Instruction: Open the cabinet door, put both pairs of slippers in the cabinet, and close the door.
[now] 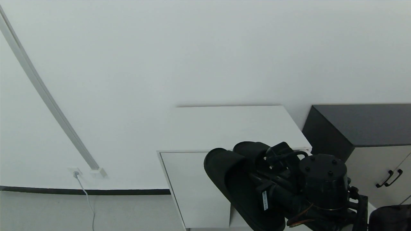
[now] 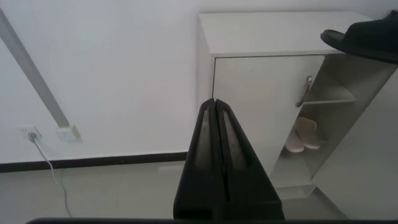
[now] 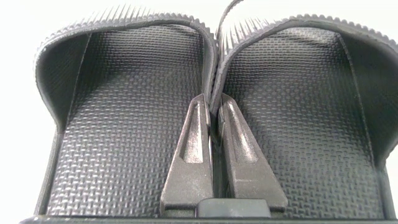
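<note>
The black slippers hang before the cabinet, level with its top, inner edges pinched in the right end effector, narrow on both. The door stands open; a pale pair lies inside. This thin pinch could let one slipper slide free, or the toes could strike the cabinet top. The right arm is raised; the left end effector, closed and empty, sits well back

Black slippers before open white cabinet, pale pair inside
</note>
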Motion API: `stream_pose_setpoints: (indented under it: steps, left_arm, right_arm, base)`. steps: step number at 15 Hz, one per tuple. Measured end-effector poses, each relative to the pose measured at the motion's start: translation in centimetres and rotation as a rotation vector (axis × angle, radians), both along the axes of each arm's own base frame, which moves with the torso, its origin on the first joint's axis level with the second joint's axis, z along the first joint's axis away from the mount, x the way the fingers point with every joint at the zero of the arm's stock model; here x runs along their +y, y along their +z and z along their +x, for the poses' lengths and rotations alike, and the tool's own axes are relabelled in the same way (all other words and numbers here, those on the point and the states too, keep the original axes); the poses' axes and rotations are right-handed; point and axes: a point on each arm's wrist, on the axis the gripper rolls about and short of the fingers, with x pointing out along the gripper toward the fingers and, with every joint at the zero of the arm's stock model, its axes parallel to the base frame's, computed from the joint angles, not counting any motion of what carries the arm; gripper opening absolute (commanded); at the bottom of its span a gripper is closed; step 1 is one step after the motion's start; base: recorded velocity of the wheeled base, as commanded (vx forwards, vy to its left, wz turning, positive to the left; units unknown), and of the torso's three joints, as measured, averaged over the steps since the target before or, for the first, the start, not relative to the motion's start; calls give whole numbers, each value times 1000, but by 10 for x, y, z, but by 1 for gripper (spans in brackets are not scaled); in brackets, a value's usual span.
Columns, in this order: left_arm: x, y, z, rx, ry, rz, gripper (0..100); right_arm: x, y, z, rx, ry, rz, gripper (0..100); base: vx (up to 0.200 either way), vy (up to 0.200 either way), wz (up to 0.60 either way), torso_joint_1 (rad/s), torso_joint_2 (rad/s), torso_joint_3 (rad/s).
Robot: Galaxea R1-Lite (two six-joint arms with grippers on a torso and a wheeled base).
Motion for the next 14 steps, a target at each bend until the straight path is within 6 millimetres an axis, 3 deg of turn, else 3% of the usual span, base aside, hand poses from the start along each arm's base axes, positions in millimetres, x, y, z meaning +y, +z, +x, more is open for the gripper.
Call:
stream_pose_setpoints:
  steps: [4,14]
  left_arm:
    - [0,0,0,-1,0,0,0]
    - [0,0,0,-1,1,-8,0]
  right_arm:
    - [0,-2,1,-3,0,-6,0]
    - [0,-6,-1,-3,1,-11,0]
  base:
    - [0,-200,0,1,5,1]
    - [0,0,0,0,0,0]
